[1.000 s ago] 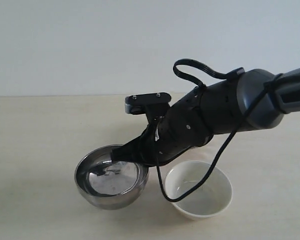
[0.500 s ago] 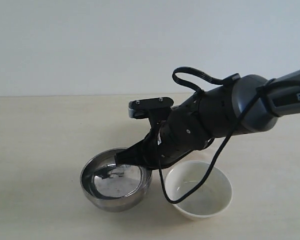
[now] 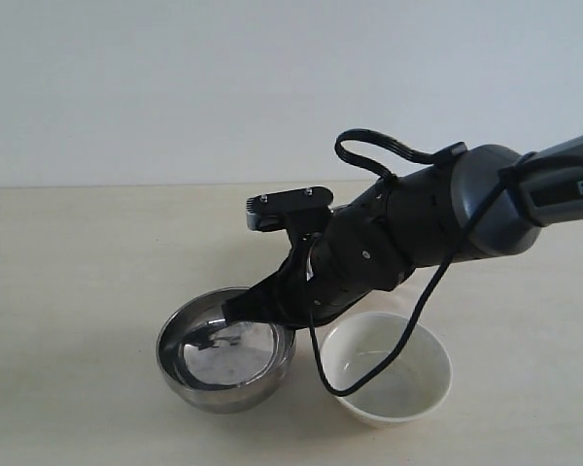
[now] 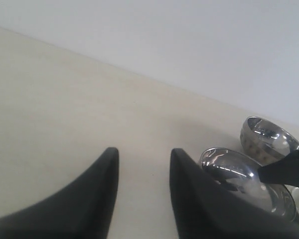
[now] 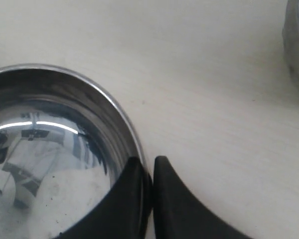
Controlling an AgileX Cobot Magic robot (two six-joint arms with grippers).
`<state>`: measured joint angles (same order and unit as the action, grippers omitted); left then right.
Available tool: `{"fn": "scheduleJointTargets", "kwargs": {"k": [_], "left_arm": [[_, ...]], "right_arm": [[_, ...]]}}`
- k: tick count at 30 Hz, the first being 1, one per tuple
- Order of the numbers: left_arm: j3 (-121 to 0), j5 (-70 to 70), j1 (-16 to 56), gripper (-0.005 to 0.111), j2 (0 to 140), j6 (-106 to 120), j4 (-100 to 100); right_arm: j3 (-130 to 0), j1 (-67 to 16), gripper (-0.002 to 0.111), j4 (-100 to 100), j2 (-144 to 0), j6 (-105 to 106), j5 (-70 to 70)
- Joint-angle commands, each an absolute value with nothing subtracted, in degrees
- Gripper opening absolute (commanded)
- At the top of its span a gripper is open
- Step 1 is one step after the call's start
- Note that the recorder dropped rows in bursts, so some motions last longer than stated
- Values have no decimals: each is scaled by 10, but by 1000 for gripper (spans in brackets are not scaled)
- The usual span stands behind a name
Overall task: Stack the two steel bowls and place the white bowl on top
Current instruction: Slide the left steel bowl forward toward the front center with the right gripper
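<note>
My right gripper (image 3: 259,306) (image 5: 148,160) is shut on the rim of a steel bowl (image 3: 224,353) (image 5: 50,164), one finger inside the wall and one outside. That bowl sits low at the front of the table; whether it touches the surface I cannot tell. The second steel bowl (image 4: 267,137) (image 5: 297,45), with a faint patterned band, stands just behind it and is hidden by the arm in the exterior view. The white bowl (image 3: 389,369) stands upright to the right of the held bowl. My left gripper (image 4: 142,152) hovers open over bare table, left of the held bowl (image 4: 239,172).
The pale wooden table (image 3: 68,272) runs back to a plain white wall. The right arm's black body and its looping cable (image 3: 369,146) hang over the space between the bowls.
The right gripper and the steel bowl it holds have shifted slightly right and down over the last second, with almost no movement in the last half second. The white bowl has stayed put.
</note>
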<state>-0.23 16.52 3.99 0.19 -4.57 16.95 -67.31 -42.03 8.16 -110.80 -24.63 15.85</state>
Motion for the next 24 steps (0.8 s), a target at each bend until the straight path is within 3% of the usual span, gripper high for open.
{"fn": "scheduleJointTargets", "kwargs": {"k": [1,10,12,18,20,24], "left_arm": [[0,163,38,32,0,-45,171],[0,163,38,32,0,-45,171],[0,163,38,32,0,-45,171],[0,163,38,32,0,-45,171],[0,163,38,32,0,-45,171],[0,163,38,32,0,-45,171]], "right_arm": [[-673,-418,0,84,-1105,-244,171],[-673,-418,2,84,-1105,-244,170],[-673,-418,10,84,-1105,-244,169],[-673,-418,50,84,-1098,-244,155],[-678,-418,54,84,-1091,-244,151],[-703,-414,54,88,-1059,-247,161]]}}
